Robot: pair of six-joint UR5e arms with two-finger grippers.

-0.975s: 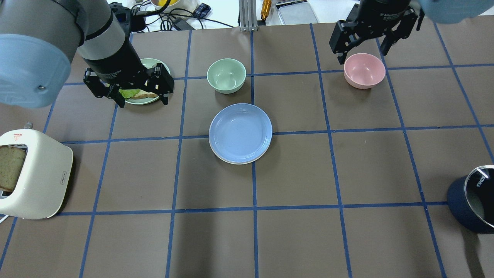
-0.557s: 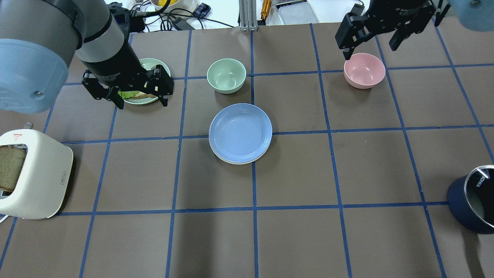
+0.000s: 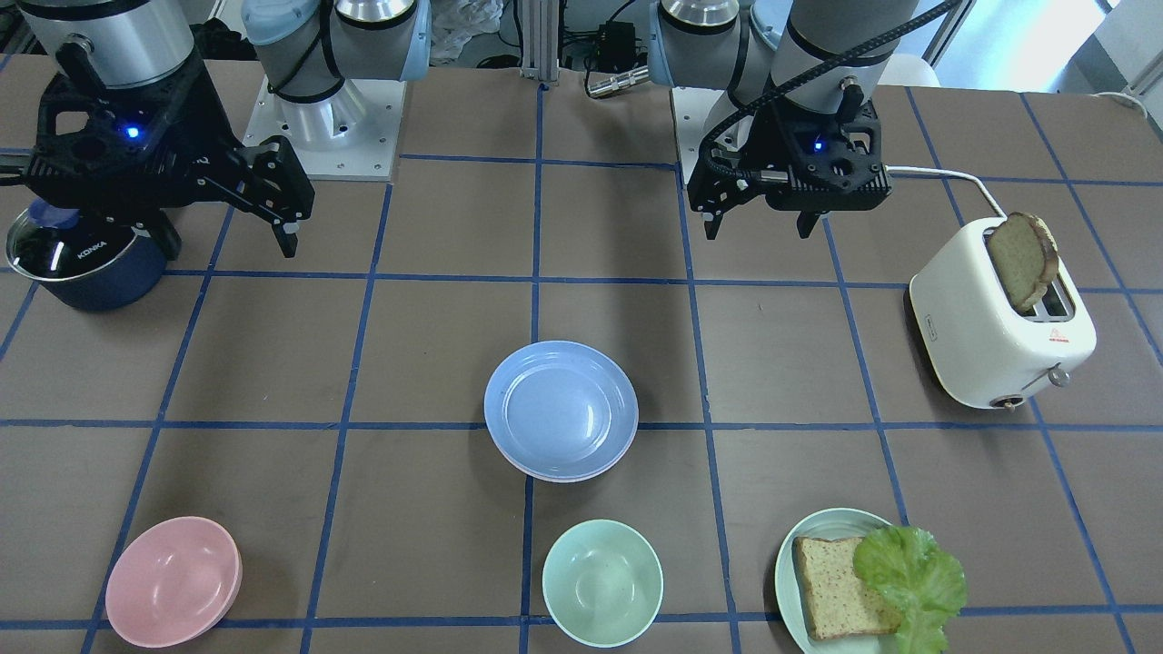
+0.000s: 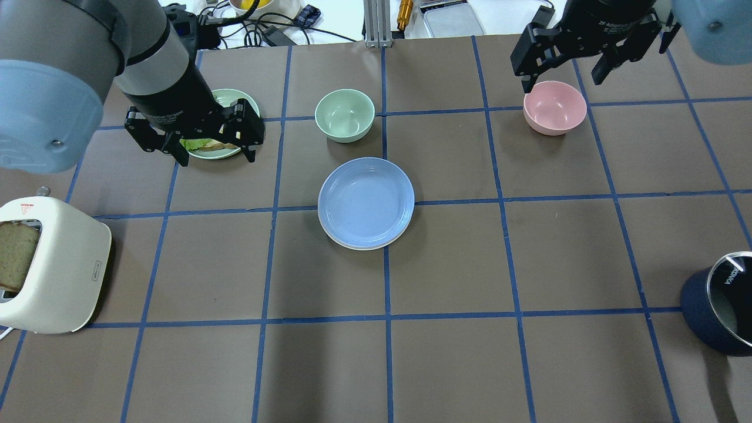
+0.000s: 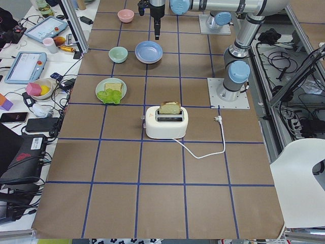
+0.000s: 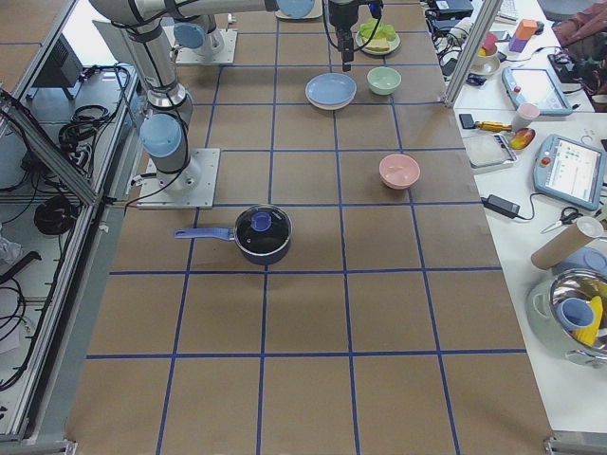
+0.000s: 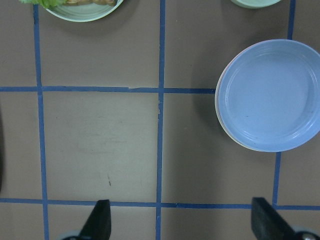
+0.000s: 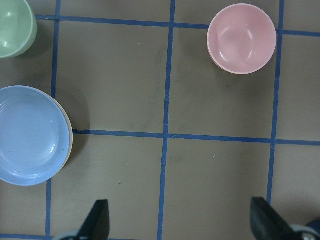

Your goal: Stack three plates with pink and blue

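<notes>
Plates (image 3: 561, 409) are recorded as one stack near the middle of the tabletop (image 4: 446, 364), sitting over a crossing of blue tape lines. The light blue plate (image 4: 366, 201) is on top, face up. The cream-white plate (image 4: 342, 245) is seen only as a thin crescent of rim at the stack's edge. The pink plate (image 3: 565, 478) is made out only as a faint pinkish edge under the blue in the front-facing view, and is not told apart with certainty.

Left gripper (image 4: 218, 160) is held raised above the tabletop, well apart from the stack. Its fingers (image 7: 100, 222) are spread wide, with nothing between them. In its wrist view the stack lies off to the right.

Right gripper (image 4: 561, 83) is also held raised, and in the overhead view it is seen just beyond the pink bowl (image 4: 554, 107). Its fingers (image 8: 98, 220) are spread and hold nothing.

Other items noted:
- The mint-green bowl (image 4: 344, 114) is near the stack on its far side, not touching it.
- The pale green plate (image 3: 822, 522) carries a bread slice and lettuce.
- The cream toaster (image 4: 56, 267) has a slice standing in its slot.
- The dark blue pot (image 4: 714, 311) is at the tabletop's right edge — well apart from the plates.
</notes>
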